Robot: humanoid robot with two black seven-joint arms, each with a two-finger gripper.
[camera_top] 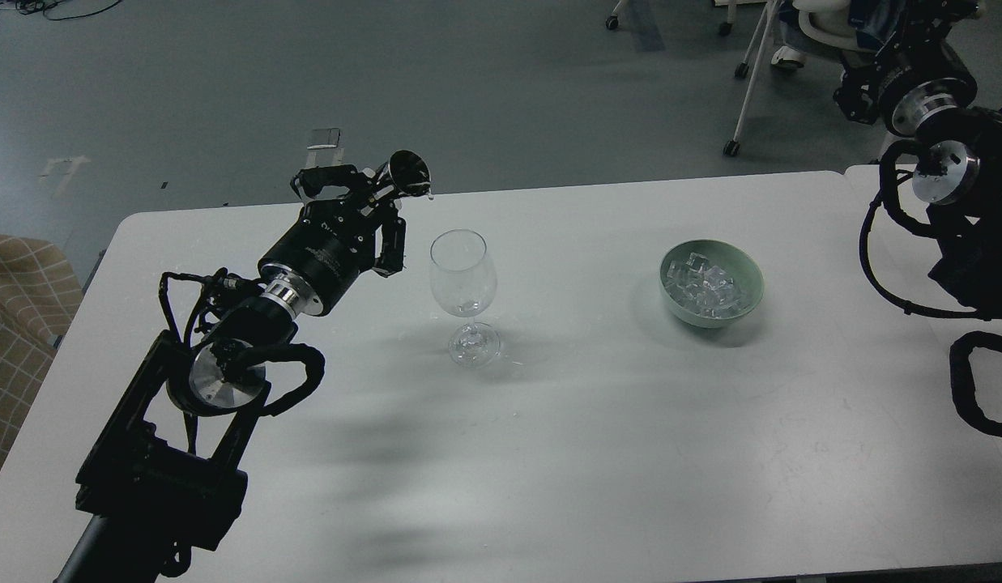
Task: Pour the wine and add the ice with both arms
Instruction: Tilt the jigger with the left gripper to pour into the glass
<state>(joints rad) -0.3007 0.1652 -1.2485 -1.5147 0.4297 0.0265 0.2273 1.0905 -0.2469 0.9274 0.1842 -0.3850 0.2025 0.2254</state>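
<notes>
My left gripper [377, 212] is shut on a small shiny metal measuring cup [408, 172]. It holds the cup above the table's far edge, up and to the left of the wine glass, with the cup's mouth tilted to the right. The clear stemmed wine glass [462, 275] stands upright on the white table [598, 421]. A little colourless wine [466, 307] seems to lie at the bottom of its bowl. The ice [707, 285] is heaped in a pale green bowl [750, 279] to the right. My right arm [946, 162] is folded at the right edge, and its gripper end [855, 91] is dark and unclear.
Office chairs on castors [735, 73] stand on the grey floor beyond the table. A second white table [869, 182] adjoins at the right. A checked cushion [14, 324] sits at the left edge.
</notes>
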